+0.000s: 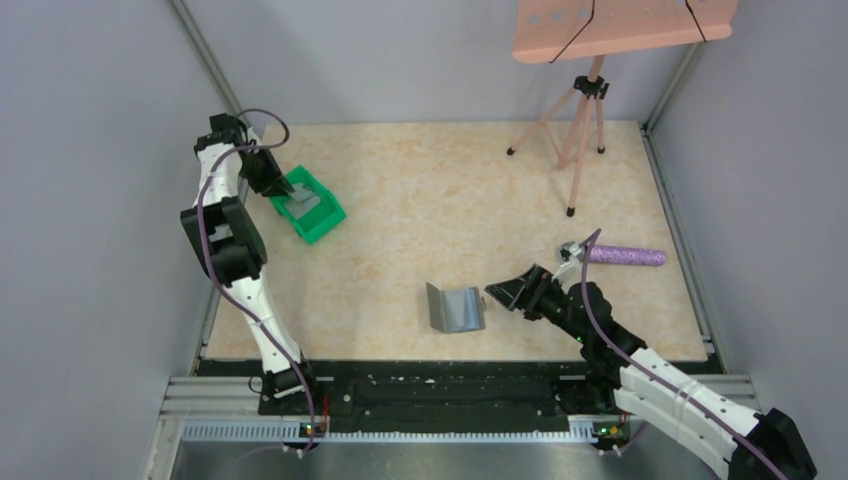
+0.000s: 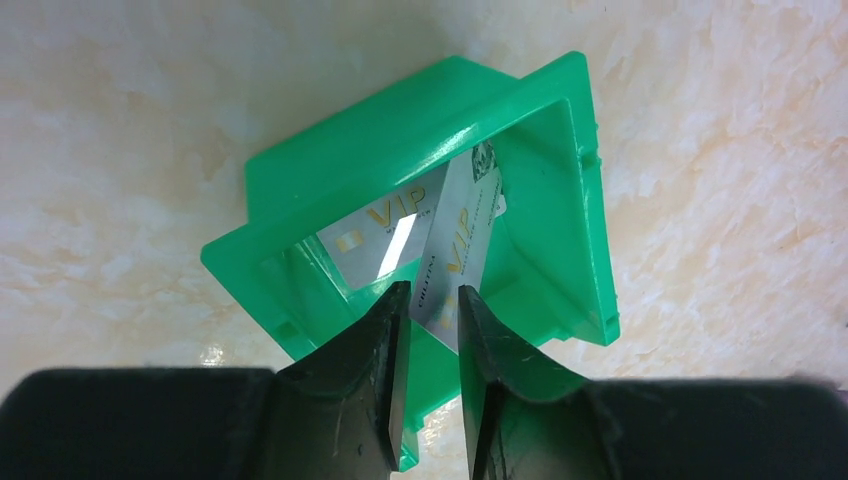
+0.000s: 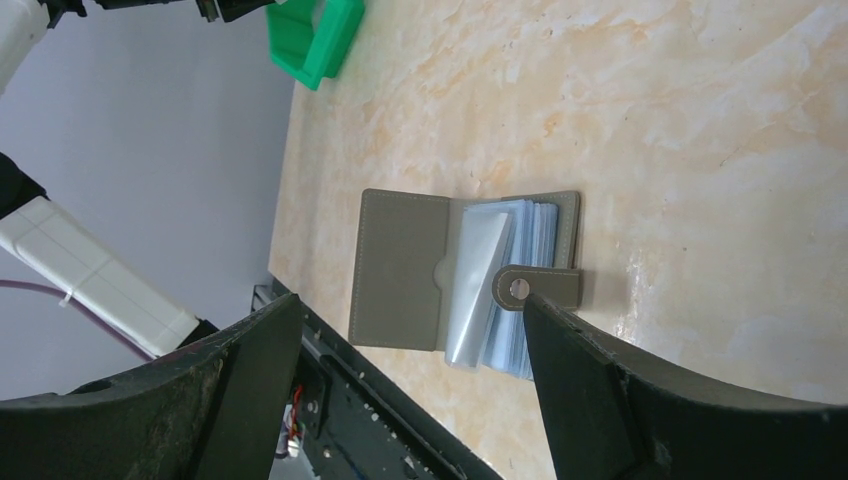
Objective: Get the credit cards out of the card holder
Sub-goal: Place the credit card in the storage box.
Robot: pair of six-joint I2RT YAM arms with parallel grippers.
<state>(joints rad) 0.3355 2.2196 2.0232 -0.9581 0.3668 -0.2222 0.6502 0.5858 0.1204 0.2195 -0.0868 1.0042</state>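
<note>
The grey card holder (image 1: 455,308) lies open near the table's front edge. In the right wrist view the card holder (image 3: 405,265) shows a fan of clear sleeves (image 3: 500,280) and a snap tab (image 3: 540,288). My right gripper (image 3: 412,300) stands wide open just short of it, one fingertip by the tab; in the top view the right gripper (image 1: 495,293) is at the holder's right side. My left gripper (image 2: 433,295) hangs over the green bin (image 2: 560,230), jaws a little apart. One VIP credit card (image 2: 372,232) lies in the bin and another credit card (image 2: 462,235) stands between the fingertips.
The green bin (image 1: 308,205) sits at the far left by the wall. A purple-handled tool (image 1: 625,256) lies at the right. A pink tripod (image 1: 580,130) stands at the back right. The metal rail (image 1: 440,385) runs along the front edge.
</note>
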